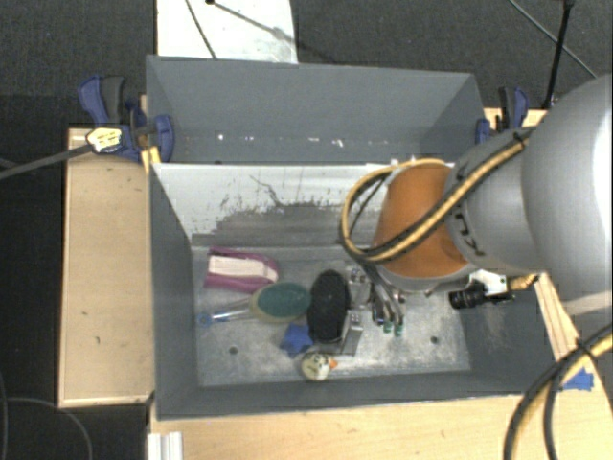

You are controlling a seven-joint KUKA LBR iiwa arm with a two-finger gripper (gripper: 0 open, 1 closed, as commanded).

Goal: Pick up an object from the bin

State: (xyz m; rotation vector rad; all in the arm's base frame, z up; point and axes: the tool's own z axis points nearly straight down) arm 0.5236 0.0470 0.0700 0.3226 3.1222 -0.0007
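The grey bin (172, 286) holds a small cluster of things on its floor, and the black oval lump (328, 305) near the middle serves as the mark for the rest. Farthest left of the black oval lump, and a little toward the back wall, lies a pink and white pack (239, 268). Just left of the lump, touching or nearly touching it, is a round green scrubber (283, 301) whose pale blue handle runs off leftward. In front of the lump, slightly left, sits a blue scrap (297, 338), and further front of it a small pale ball (316, 365) near the front wall. Just right of the lump and a little forward lies a flat grey piece (351, 338). Right of the lump again, close beside it and beside the flat grey piece, the claw (388, 322) hangs low over the bin floor. Whether the claw is apart or together I cannot tell. Above the claw is the arm's orange cover (414, 223), looped by a yellow and black cable (359, 209).
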